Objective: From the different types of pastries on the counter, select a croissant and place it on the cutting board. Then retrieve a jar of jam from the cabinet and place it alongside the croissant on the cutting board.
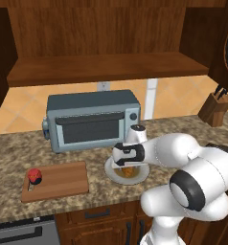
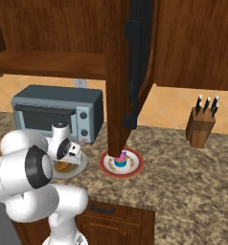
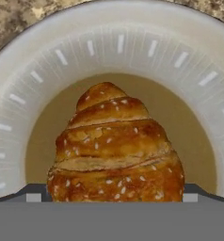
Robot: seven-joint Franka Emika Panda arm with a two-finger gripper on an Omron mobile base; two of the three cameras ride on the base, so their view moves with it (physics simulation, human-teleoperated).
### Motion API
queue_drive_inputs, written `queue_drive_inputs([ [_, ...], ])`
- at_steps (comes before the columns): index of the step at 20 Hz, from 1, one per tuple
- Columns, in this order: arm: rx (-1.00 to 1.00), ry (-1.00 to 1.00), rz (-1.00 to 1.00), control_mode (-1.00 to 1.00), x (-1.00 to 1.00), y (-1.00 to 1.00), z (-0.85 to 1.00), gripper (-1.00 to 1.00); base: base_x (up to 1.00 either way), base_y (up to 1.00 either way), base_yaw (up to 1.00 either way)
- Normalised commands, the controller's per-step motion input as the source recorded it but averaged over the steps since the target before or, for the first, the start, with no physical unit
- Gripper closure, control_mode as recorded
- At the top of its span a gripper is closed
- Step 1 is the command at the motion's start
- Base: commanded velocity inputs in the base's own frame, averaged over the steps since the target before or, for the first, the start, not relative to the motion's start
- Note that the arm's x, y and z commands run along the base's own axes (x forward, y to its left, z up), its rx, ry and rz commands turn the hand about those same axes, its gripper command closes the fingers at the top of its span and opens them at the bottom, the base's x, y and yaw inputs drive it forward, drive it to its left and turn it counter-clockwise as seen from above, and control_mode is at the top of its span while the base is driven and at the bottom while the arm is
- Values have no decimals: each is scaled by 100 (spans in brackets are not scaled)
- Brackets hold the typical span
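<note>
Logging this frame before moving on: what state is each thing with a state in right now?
Golden-brown ridged croissant: lying on the round white plate, not gripped.
Claw: open, low over the croissant.
Reddish-brown wooden cutting board: flat on the counter, jar on its left end.
Dark red jam jar: upright on the board.
Pink-frosted blue cupcake: upright on a red-rimmed plate.
Grey-blue toaster oven: door shut.
</note>
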Motion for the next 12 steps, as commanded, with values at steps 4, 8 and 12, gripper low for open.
queue_drive_inputs([
  [4,0,0,0,-100,-1,1,-16,-100,0,0,0],
  [8,0,0,2,-100,-13,12,-24,100,0,0,0],
  [12,2,0,1,-100,-2,0,29,100,0,0,0],
])
